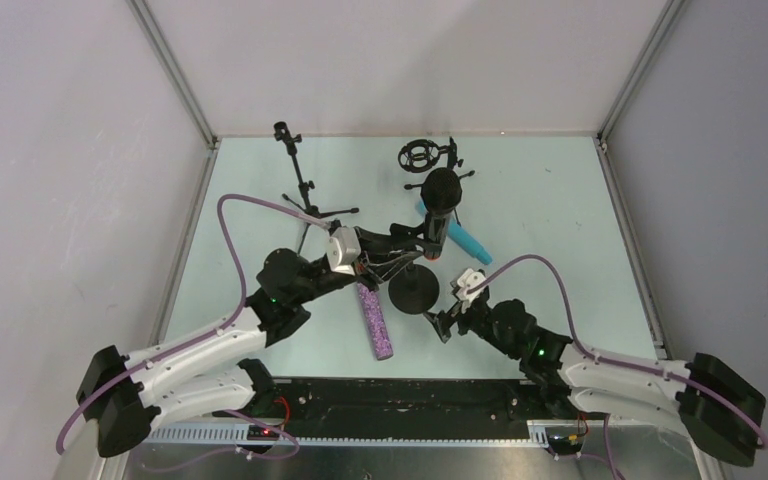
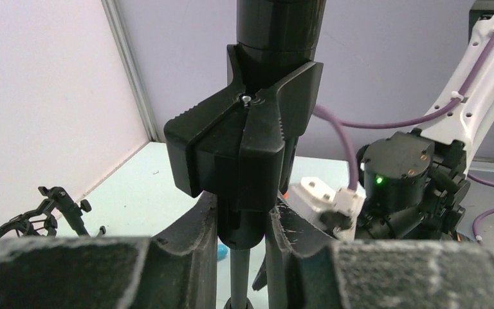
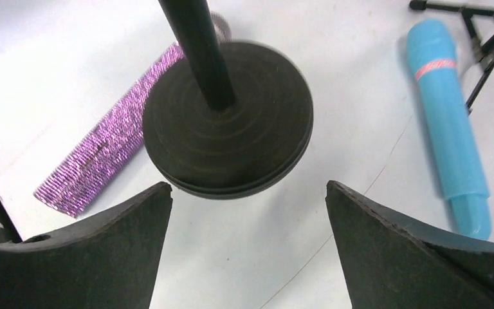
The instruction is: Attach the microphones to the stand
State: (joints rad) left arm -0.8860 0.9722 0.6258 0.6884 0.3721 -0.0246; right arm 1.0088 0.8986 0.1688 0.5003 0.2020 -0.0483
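The long black microphone (image 1: pixel 440 196) (image 2: pixel 280 26) sits upright in the black clip (image 2: pixel 244 145) at the top of the stand. That stand has a thin pole (image 3: pixel 196 45) and a round black base (image 1: pixel 415 290) (image 3: pixel 228 122). My left gripper (image 1: pixel 407 248) (image 2: pixel 241 205) is shut on the clip's lower neck, just above the pole. My right gripper (image 1: pixel 444 308) (image 3: pixel 247 193) is open and holds nothing, low over the table just beside the base. The purple glitter microphone (image 1: pixel 374 320) (image 3: pixel 103 161) lies left of the base. The turquoise one (image 1: pixel 465 240) (image 3: pixel 450 122) lies to its right.
A small tripod stand (image 1: pixel 300 180) and a ring-shaped shock mount (image 1: pixel 420 155) stand at the back of the pale green table (image 1: pixel 550 200). Grey walls with metal corner posts close in both sides and the back.
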